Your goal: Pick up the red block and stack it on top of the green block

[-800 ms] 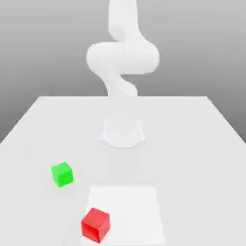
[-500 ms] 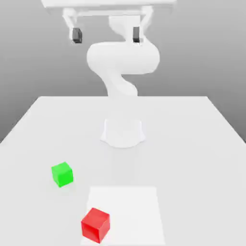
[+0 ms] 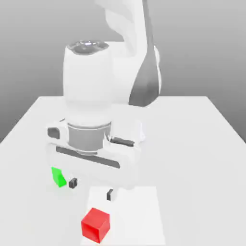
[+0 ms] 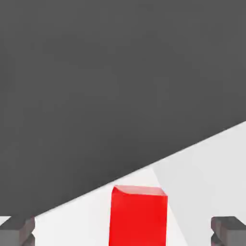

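The red block (image 3: 95, 224) rests on a brighter white square near the table's front edge; in the hand view the red block (image 4: 138, 216) lies between my two fingertips, untouched. My gripper (image 3: 91, 189) hangs open just above and behind it, its dark fingertips (image 3: 73, 183) spread wide with nothing between them. The green block (image 3: 58, 176) sits on the table toward the exterior view's left, partly hidden behind my hand.
The white table (image 3: 202, 158) stretches wide around the blocks. A brighter white square patch (image 3: 139, 216) marks its front middle. My arm's base (image 3: 137, 132) stands behind the hand, mid-table.
My hand has dropped from high above the table down to just over the red block, now covering part of the green block. Both blocks have stayed put.
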You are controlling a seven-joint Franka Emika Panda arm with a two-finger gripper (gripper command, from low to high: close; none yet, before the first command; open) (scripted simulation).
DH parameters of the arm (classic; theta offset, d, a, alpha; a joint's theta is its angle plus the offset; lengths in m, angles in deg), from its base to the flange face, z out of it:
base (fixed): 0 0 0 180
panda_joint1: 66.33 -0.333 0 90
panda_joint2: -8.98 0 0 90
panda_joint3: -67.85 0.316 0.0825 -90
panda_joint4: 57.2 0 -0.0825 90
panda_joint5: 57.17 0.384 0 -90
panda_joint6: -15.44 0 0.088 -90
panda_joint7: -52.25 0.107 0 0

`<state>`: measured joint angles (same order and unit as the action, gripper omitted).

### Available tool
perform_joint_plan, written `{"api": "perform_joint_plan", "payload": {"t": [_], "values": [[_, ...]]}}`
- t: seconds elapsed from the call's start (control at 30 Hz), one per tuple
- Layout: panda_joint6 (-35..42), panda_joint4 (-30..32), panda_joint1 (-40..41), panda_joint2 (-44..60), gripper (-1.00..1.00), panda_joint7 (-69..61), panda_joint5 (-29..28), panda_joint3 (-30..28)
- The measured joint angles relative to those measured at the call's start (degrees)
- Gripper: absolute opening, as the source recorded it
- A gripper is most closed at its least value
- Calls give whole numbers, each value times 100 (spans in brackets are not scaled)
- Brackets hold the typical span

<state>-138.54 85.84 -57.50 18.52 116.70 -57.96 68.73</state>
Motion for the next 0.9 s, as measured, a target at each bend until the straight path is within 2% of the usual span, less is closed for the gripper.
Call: {"api": "perform_joint_plan", "payload": {"t": [0.17,0.2,0.43,0.6,0.9], "values": [[-800,-99,-2,1035,0,49,10,-21],[-905,-118,-6,1161,-100,54,5,-26],[-902,-115,0,1152,-100,63,-4,-21],[-152,39,31,249,-100,34,15,-6],[78,1373,1089,-1349,-100,-361,-927,-792]]}}
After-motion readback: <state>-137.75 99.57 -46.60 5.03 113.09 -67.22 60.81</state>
